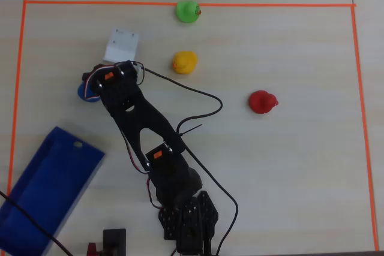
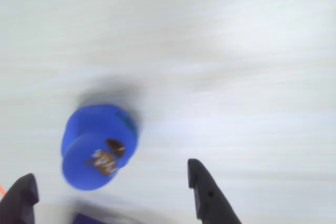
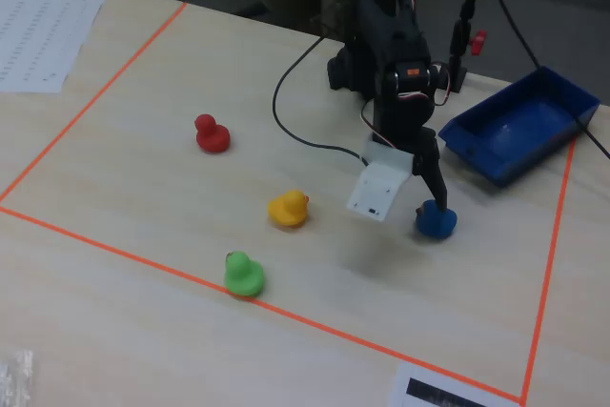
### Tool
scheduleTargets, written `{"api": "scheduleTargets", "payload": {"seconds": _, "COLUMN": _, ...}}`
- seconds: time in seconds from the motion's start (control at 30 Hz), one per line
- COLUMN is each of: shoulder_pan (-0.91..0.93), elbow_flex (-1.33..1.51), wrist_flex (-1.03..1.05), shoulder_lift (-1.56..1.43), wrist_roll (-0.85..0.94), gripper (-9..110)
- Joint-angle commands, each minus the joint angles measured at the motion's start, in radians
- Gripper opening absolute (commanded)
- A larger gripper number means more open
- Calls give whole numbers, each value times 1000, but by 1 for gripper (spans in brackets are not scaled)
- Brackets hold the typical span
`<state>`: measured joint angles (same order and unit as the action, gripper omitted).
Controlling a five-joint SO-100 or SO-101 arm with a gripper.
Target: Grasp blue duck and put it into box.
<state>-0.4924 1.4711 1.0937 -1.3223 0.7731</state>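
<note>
The blue duck (image 2: 100,145) sits on the pale table, just ahead of my open gripper (image 2: 110,192) and nearer its left finger (image 2: 21,195) than its right finger (image 2: 202,187). The wrist view is blurred. In the overhead view the duck (image 1: 86,93) peeks out at the left of the gripper (image 1: 91,83), which partly covers it. In the fixed view the gripper (image 3: 426,199) hangs right over the duck (image 3: 436,222). The jaws hold nothing. The blue box (image 1: 78,143) lies at the lower left of the overhead view, and at the right in the fixed view (image 3: 505,171).
A yellow duck (image 1: 185,62), a green duck (image 1: 188,11) on the orange tape line (image 1: 270,5) and a red duck (image 1: 262,101) stand to the right of the gripper. A black cable (image 1: 204,97) trails from the arm. The white camera mount (image 1: 122,45) sticks out beyond the wrist.
</note>
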Motion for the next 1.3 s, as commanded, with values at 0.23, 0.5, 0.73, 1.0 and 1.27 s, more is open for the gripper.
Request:
{"api": "scheduleTargets", "payload": {"seconds": 0.23, "shoulder_pan": -89, "elbow_flex": -48, "wrist_flex": -48, "shoulder_lift": 61, "wrist_roll": -75, "gripper": 38}}
{"api": "scheduleTargets", "payload": {"seconds": 0.5, "shoulder_pan": -69, "elbow_flex": -104, "wrist_flex": -69, "shoulder_lift": 100, "wrist_roll": -89, "gripper": 37}}
{"api": "scheduleTargets", "payload": {"seconds": 0.73, "shoulder_pan": -74, "elbow_flex": -91, "wrist_flex": -95, "shoulder_lift": 153, "wrist_roll": -101, "gripper": 0}}
{"api": "scheduleTargets", "payload": {"seconds": 1.0, "shoulder_pan": -66, "elbow_flex": -101, "wrist_flex": -34, "shoulder_lift": 69, "wrist_roll": -187, "gripper": 0}}
{"api": "scheduleTargets", "payload": {"seconds": 1.27, "shoulder_pan": -184, "elbow_flex": -374, "wrist_flex": 532, "shoulder_lift": -196, "wrist_roll": -232, "gripper": 0}}
